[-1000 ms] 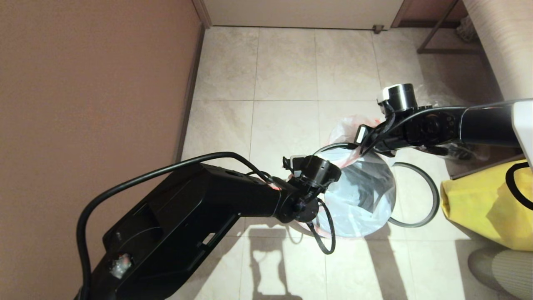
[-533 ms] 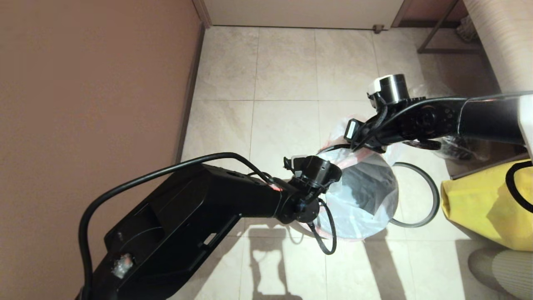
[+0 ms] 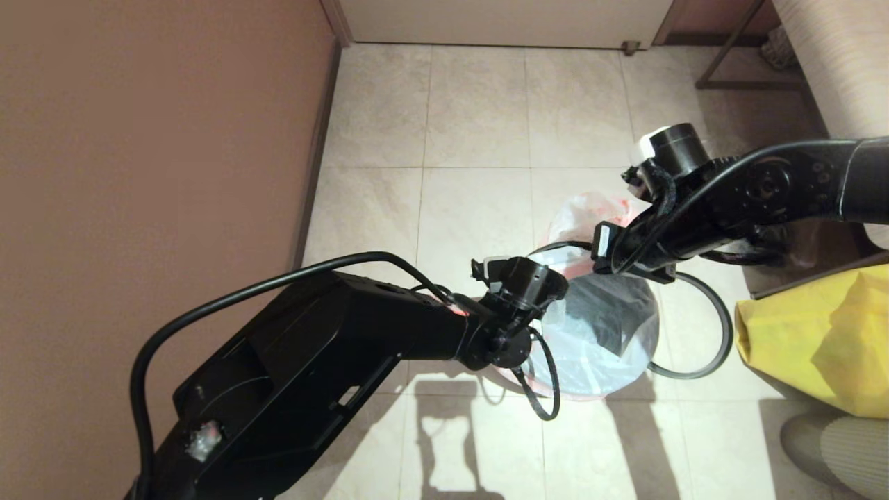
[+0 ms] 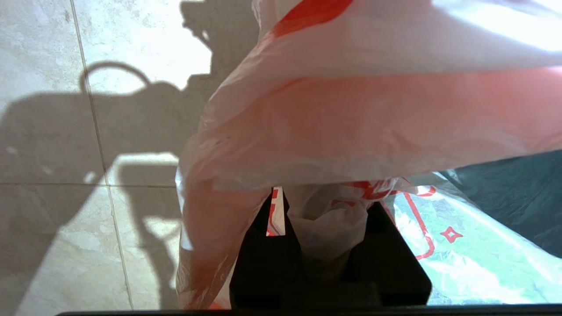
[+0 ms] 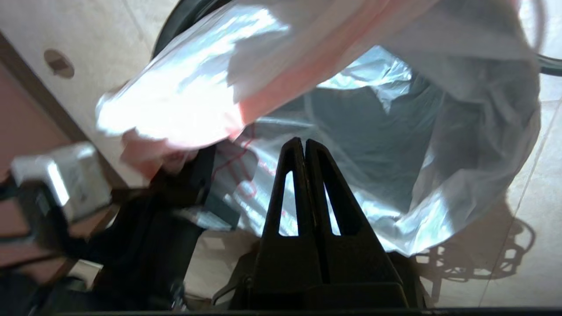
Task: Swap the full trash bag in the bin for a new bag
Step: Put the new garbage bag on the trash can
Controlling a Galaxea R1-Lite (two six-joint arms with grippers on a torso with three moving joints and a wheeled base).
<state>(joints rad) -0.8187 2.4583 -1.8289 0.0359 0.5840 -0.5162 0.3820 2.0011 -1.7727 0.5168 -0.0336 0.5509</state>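
The new bag (image 3: pixel 590 347), thin white plastic with an orange-red rim band and red print, lines the black bin (image 3: pixel 611 312) on the floor, and its mouth stands open. My left gripper (image 4: pixel 325 202) is shut on a bunch of the bag's rim at the bin's left side. My right gripper (image 5: pixel 305 142) hangs over the bag's mouth (image 5: pixel 360 114) at the bin's far side, fingers shut together with nothing between them. The full trash bag (image 3: pixel 580 212) lies behind the bin, partly hidden by the right arm. The loose grey ring (image 3: pixel 722 333) lies on the floor to the right of the bin.
A brown wall (image 3: pixel 139 139) runs along the left. A yellow bag (image 3: pixel 812 347) sits on the floor at the right, close to the ring. A metal frame leg (image 3: pixel 729 69) stands at the back right. Pale floor tiles (image 3: pixel 472 111) stretch beyond the bin.
My right arm swung left over the bin, then came back right and nearer, still shut. The bag's mouth shifted slightly. The left arm has held still with the rim.
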